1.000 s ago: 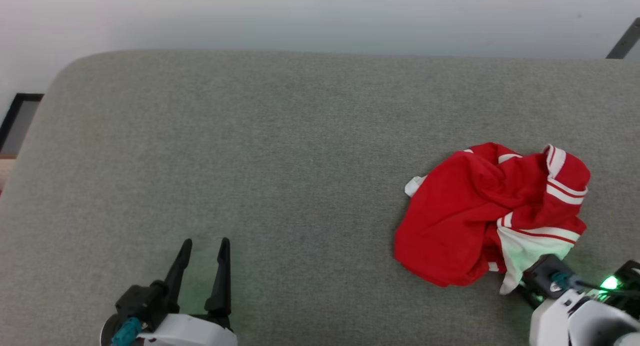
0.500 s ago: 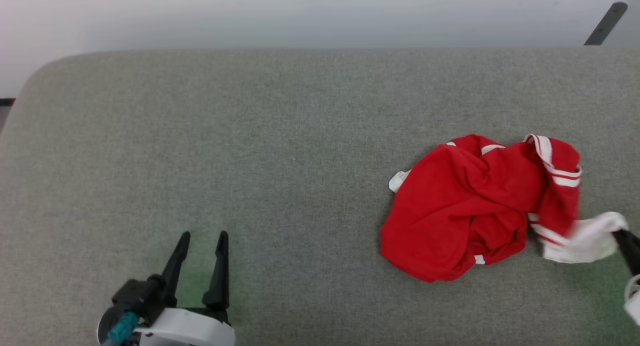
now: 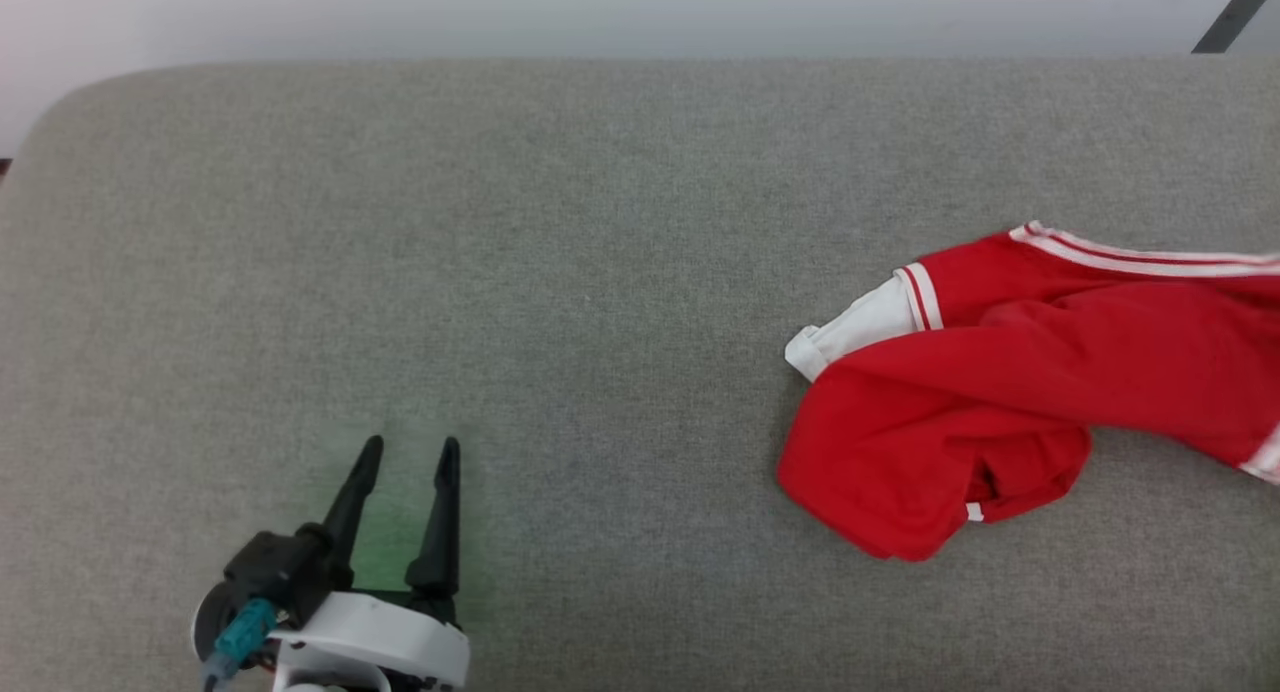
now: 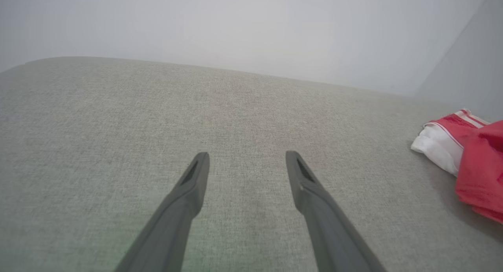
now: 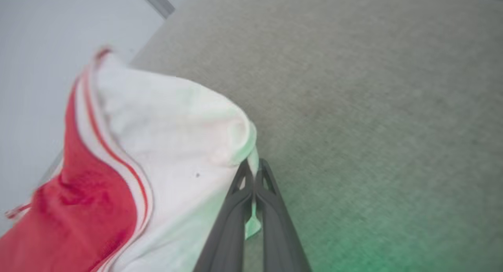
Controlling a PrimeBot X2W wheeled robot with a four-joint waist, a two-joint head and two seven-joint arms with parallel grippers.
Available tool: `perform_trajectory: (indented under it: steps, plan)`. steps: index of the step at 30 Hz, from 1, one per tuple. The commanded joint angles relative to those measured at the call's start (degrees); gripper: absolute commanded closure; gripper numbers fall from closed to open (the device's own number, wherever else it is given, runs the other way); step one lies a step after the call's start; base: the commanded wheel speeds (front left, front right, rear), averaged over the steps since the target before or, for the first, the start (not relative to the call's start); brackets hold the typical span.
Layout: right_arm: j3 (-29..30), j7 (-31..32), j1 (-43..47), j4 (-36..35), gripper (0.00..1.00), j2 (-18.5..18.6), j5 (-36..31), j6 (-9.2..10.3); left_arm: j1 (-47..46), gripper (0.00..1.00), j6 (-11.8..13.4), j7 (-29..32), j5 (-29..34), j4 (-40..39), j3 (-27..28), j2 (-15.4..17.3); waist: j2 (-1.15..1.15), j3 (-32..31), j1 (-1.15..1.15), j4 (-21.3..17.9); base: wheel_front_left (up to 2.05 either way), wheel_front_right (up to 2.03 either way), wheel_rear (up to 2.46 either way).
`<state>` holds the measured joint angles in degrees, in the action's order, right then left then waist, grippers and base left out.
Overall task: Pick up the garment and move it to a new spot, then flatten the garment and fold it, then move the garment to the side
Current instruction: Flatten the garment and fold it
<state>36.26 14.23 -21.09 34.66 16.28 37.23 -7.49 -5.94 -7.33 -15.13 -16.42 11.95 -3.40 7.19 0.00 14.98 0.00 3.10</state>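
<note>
The garment (image 3: 1010,392), a red shirt with white sleeves and striped trim, lies stretched toward the right edge of the grey cushion in the head view. In the right wrist view my right gripper (image 5: 253,168) is shut on the garment's (image 5: 169,146) white sleeve, which drapes over the fingers. My left gripper (image 3: 405,457) rests open at the lower left, far from the cloth. In the left wrist view the left gripper (image 4: 246,158) has nothing between its fingers, and the garment (image 4: 471,162) lies at the far right.
A grey fabric cushion (image 3: 500,272) spans the whole work area, its rounded far-left corner against a pale wall (image 3: 600,12). A dark bar (image 3: 1235,12) leans at the top right corner.
My right gripper has pulled the sleeve out past the picture's right edge, and the crumpled garment has stretched out long to the right. The camera has shifted too. The left arm stayed put.
</note>
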Motion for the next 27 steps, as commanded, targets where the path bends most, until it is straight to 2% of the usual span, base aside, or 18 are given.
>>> perform_trajectory:
  steps: [1, 3, 8, 9, 10, 11, 14, 17, 20, 24, 27]
  plan:
    - [1.93, -1.38, -0.97, 3.09, 1.00, 0.45, -2.20, 0.01, -0.71, 0.00, -0.24, 0.00, -0.28, 0.14, -0.38, 0.00, 0.00, 0.18, 0.00, 0.05, 0.00, 0.00, 0.00]
    - [2.14, -3.33, -2.20, 6.75, 1.00, 1.15, -6.55, 0.04, -1.01, 0.00, -0.24, 0.00, -0.47, 0.32, -0.64, 0.20, 0.00, 0.38, 0.00, 0.06, 0.00, 0.00, 0.00]
    - [1.71, -6.93, -4.57, 9.73, 1.00, -0.18, -8.42, 0.01, -2.12, 0.00, -0.21, 0.00, -1.31, 0.42, -1.70, 0.95, 0.00, 0.27, 0.00, -0.75, 0.00, 0.00, 0.00]
    - [0.77, -7.73, -4.75, 9.36, 0.80, -0.26, -8.51, 0.01, -2.55, 0.00, -0.21, 0.00, -1.56, 0.27, -2.33, 1.59, 0.00, 0.10, 0.00, -1.05, 0.00, 0.00, 0.00]
    - [-0.27, -8.53, -4.51, 8.68, 0.50, -0.22, -8.72, 0.00, -3.07, 0.00, -0.20, 0.00, -1.88, 0.15, -3.21, 2.46, 0.00, -0.14, 0.00, -1.38, 0.00, 0.00, 0.00]
    - [-1.19, -9.44, -3.80, 8.13, 0.00, 0.22, -9.11, 0.00, -3.70, 0.00, -0.20, 0.00, -2.13, 0.06, -4.27, 3.47, 0.00, -0.46, 0.00, -1.68, 0.00, 0.00, 0.00]
    - [-6.22, -12.98, -1.17, 3.97, 0.00, 1.16, -10.11, 0.02, -7.31, 0.00, -0.20, 0.05, -3.60, -0.23, -8.57, 7.49, 0.00, -1.41, 0.00, -2.81, 0.00, 0.00, 0.00]
    - [-14.39, -15.78, 2.92, -3.24, 0.00, 1.63, -10.30, -0.01, -12.97, 0.00, -0.20, 3.80, -6.01, -1.02, -14.97, 12.84, 0.00, -2.40, 0.00, -4.40, 0.00, 0.00, 0.00]
    - [-22.08, -17.49, 7.66, -11.84, 0.00, 2.72, -10.05, 0.00, -19.27, 0.00, -0.20, 11.49, -10.46, -2.22, -22.56, 17.61, 0.00, -3.41, 0.00, -6.83, 0.00, 0.00, 0.00]
    - [-31.63, -17.80, 12.80, -23.59, 0.00, 3.35, -9.35, 0.01, -29.59, 0.00, -0.20, 23.88, -19.28, -3.21, -33.41, 22.29, 0.00, -3.55, 0.00, -10.23, 0.00, 0.00, 0.00]
    - [-36.00, -17.84, 14.61, -28.87, 0.00, 2.95, -10.37, 0.01, -36.36, 0.00, -0.11, 33.02, -28.13, -2.14, -40.08, 22.31, 0.00, -3.06, 0.00, -12.81, 0.00, 0.00, 0.00]
